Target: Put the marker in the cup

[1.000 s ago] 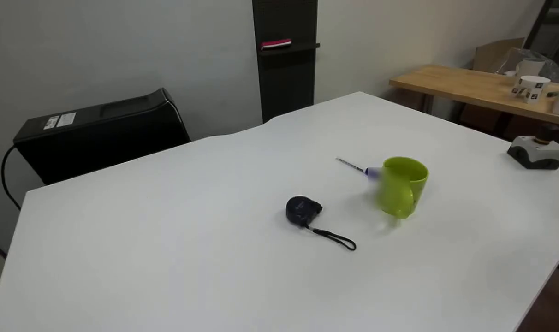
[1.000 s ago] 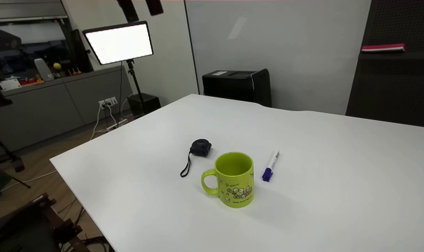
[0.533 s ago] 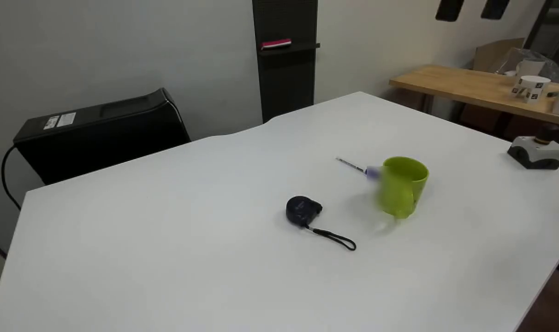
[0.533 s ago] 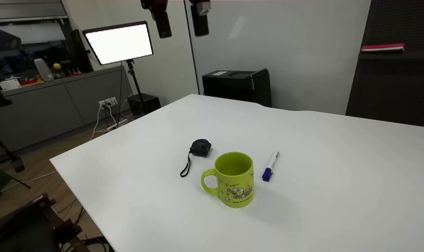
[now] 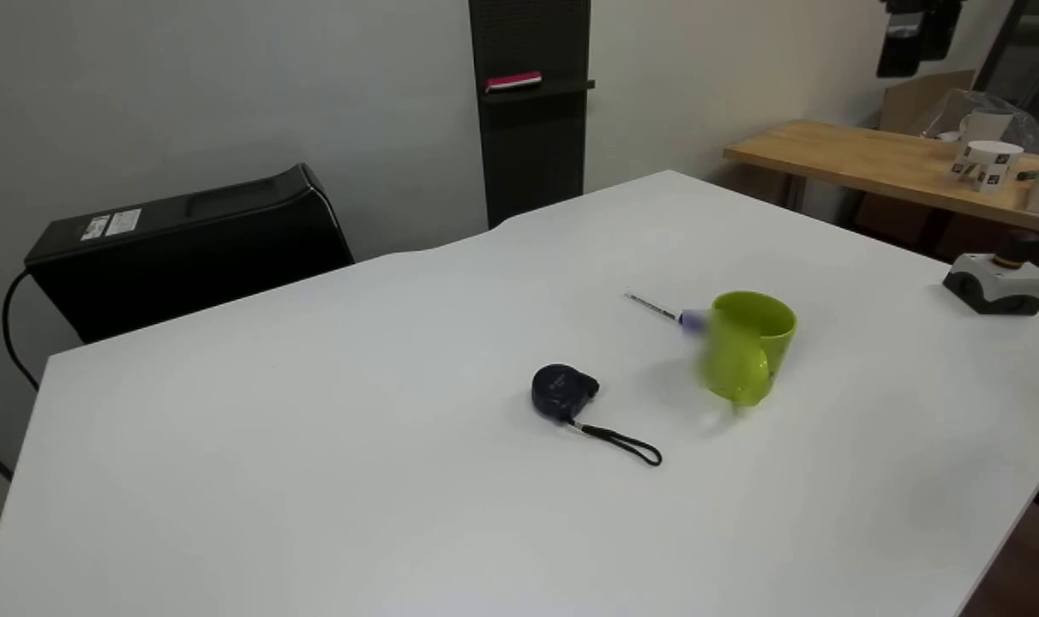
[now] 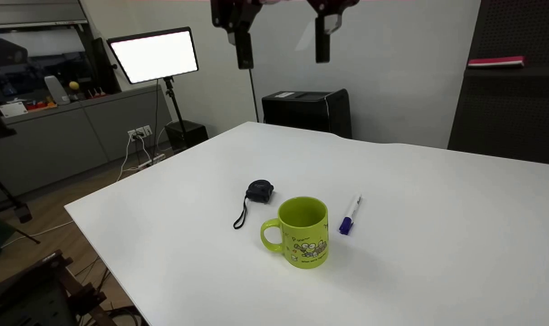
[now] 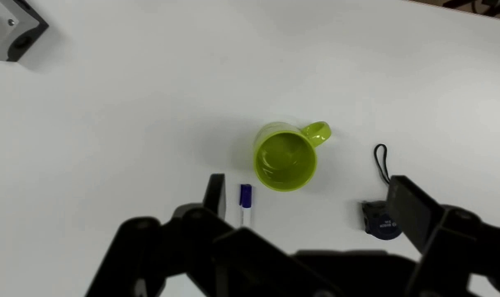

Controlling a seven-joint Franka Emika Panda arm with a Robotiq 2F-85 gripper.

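Note:
The lime-green cup stands upright on the white table, in both exterior views (image 5: 772, 347) (image 6: 305, 244) and in the wrist view (image 7: 285, 159). The marker, white with a dark blue cap, lies flat beside the cup, apart from it (image 6: 350, 213). In an exterior view the cup side partly hides its cap (image 5: 652, 305). In the wrist view its cap end shows (image 7: 246, 196) and the gripper hides its rear part. My gripper (image 6: 283, 64) (image 5: 916, 65) is open and empty, high above the table. In the wrist view its fingers stand wide apart (image 7: 307, 178).
A black tape measure (image 6: 259, 191) with a cord loop lies near the cup, also in the wrist view (image 7: 382, 222). A grey box with a dark round button (image 5: 999, 283) stands at the table's edge. A black case (image 5: 194, 248) stands behind the table.
My gripper has come down further into both exterior views, moving right in them, and seems to have turned. The cup, marker and tape measure have not moved.

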